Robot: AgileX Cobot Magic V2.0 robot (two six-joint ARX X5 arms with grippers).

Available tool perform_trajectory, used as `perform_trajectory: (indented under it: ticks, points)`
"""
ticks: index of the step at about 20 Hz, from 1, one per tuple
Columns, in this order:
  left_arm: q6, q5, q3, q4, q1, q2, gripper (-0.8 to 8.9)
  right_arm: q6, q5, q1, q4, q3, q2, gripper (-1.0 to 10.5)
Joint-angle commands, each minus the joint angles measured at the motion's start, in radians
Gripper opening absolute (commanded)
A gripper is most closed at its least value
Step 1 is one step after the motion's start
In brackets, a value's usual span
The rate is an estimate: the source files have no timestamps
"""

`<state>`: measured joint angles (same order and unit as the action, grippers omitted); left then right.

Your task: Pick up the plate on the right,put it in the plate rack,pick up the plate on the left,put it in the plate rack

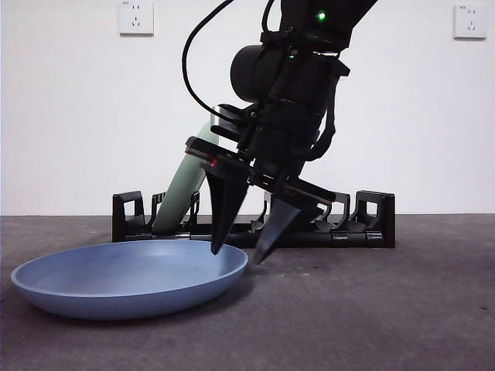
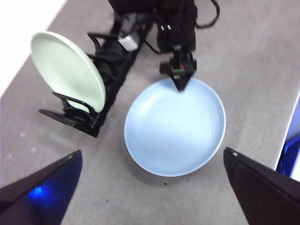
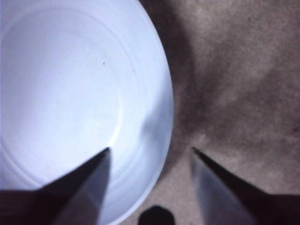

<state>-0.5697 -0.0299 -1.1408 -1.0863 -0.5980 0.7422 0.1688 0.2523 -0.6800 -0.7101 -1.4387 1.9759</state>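
Blue plate (image 1: 128, 278) nearest the front camera, flat on the grey table (image 1: 371, 309), its right rim straddled by the right gripper (image 1: 241, 251). Jaws spread wide and closed on nothing: 1 tip over the inside of the rim, the other just outside it above bare table. Same straddle plain in the right wrist view, with the plate's edge (image 3: 161, 117) running between the 2 dark jaws. Just behind that gripper, the black plate rack (image 1: 363, 220), long and low, with looped end pieces. Behind and to the gripper's left, at that end of the rack, a pale green plate (image 1: 182, 189) on edge between the prongs, tilted. Left gripper (image 2: 150, 187) high above and well apart from the work, looking down on blue plate (image 2: 176, 126), green plate (image 2: 68, 70) and rack (image 2: 108, 75); jaws wide apart, with nothing between them.
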Motion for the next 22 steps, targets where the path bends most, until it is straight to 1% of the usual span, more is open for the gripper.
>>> perform_trajectory:
  ticks: [1, 5, 9, 10, 11, 12, 14, 16, 20, 22]
  points:
    - [-0.024, 0.025, 0.0, 0.0, -0.035, 0.026, 5.08, 0.015, -0.002, -0.003, 0.006, 0.008, 0.02, 0.9]
    - [-0.037, 0.046, 0.0, 0.0, -0.109, 0.071, 5.08, 0.019, -0.002, -0.002, 0.007, 0.008, 0.033, 0.9]
    - [-0.041, 0.102, 0.0, -0.005, -0.197, 0.127, 5.08, 0.023, -0.003, -0.002, 0.01, 0.008, 0.05, 0.8]
    - [-0.042, 0.126, 0.0, -0.007, -0.225, 0.147, 5.08, 0.023, -0.008, -0.002, 0.01, 0.008, 0.051, 0.2]
    - [-0.042, 0.144, 0.0, -0.01, -0.244, 0.161, 5.08, 0.022, -0.023, -0.003, 0.016, 0.008, 0.051, -0.2]
    - [-0.045, 0.162, 0.0, -0.014, -0.265, 0.178, 5.08, 0.023, -0.025, -0.002, 0.025, 0.008, 0.05, -0.2]
    - [-0.05, 0.163, 0.0, -0.015, -0.3, 0.196, 5.08, 0.023, -0.025, 0.0, 0.024, 0.006, 0.044, -0.2]
    - [-0.064, 0.174, 0.0, -0.013, -0.332, 0.21, 5.08, 0.021, -0.025, 0.002, 0.001, 0.0, 0.018, -0.2]
    - [-0.101, 0.243, 0.0, -0.011, -0.406, 0.245, 5.08, -0.006, -0.023, 0.023, -0.1, -0.054, -0.089, -0.2]
    - [-0.116, 0.244, 0.0, 0.005, -0.441, 0.266, 5.08, -0.016, -0.021, 0.045, -0.153, -0.088, -0.157, -0.2]
